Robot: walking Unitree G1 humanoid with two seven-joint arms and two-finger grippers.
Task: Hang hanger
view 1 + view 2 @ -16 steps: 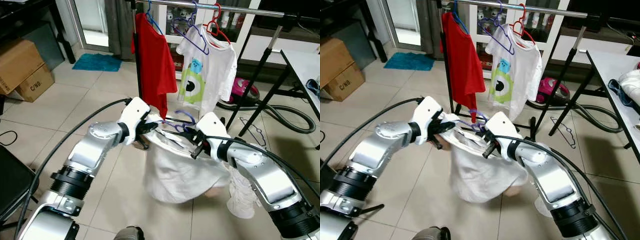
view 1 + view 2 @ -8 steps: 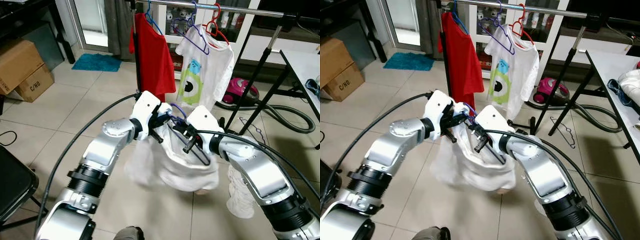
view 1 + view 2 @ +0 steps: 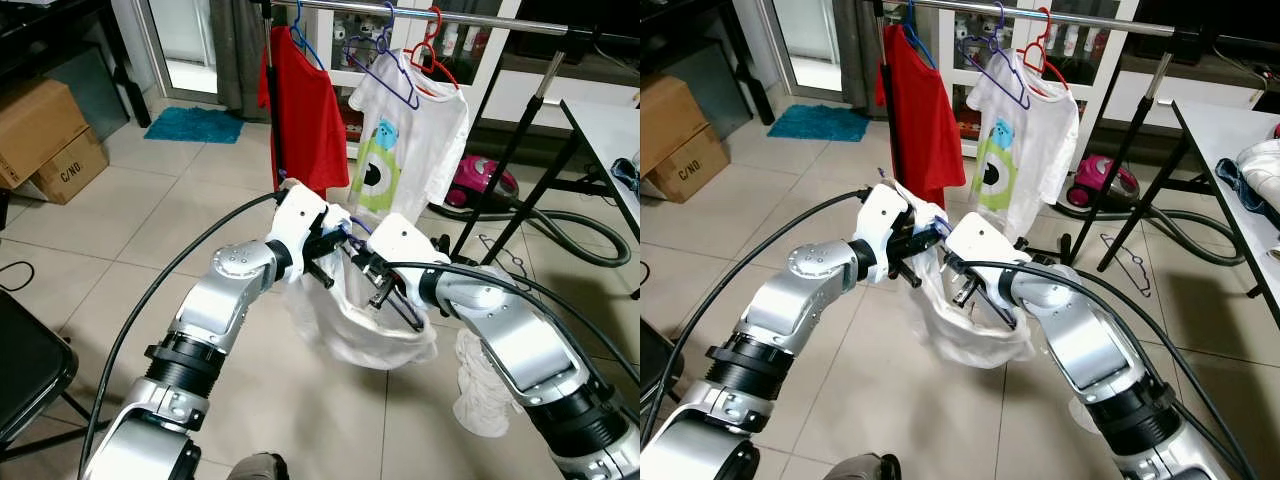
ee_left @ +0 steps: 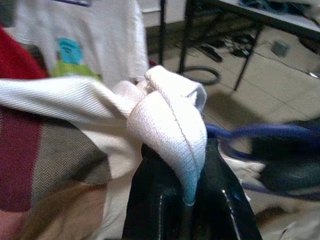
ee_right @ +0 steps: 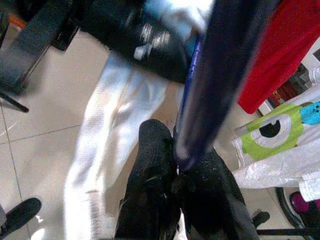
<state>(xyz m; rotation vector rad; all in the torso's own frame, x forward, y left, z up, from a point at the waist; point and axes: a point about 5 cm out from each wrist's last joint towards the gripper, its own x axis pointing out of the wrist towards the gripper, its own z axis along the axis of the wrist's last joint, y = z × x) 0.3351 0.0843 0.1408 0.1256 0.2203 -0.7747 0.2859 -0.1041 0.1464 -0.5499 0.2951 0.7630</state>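
A white garment (image 3: 362, 322) hangs bunched between my two grippers, low in front of the clothes rail (image 3: 455, 18). My left gripper (image 3: 335, 243) is shut on a folded edge of the white garment (image 4: 172, 125). My right gripper (image 3: 368, 264) is shut on a purple-blue hanger (image 5: 200, 95) that runs inside the garment; its fingers (image 5: 155, 165) close around the bar. The hanger's hook (image 3: 358, 226) pokes up between the two grippers. On the rail hang a red shirt (image 3: 300, 110), a white monster-print shirt (image 3: 410, 140) and an empty purple hanger (image 3: 392, 75).
Black rack legs (image 3: 515, 150) slant down at the right, beside a pink vacuum (image 3: 485, 180) and its hose. A spare hanger (image 3: 505, 260) and a white cloth heap (image 3: 480, 390) lie on the tiles. Cardboard boxes (image 3: 40, 130) stand left, a table (image 3: 610, 125) right.
The left arm has shifted a little while the right stayed nearly still, the white garment hanging clear of the floor. The cloth now hangs shorter and more bunched.
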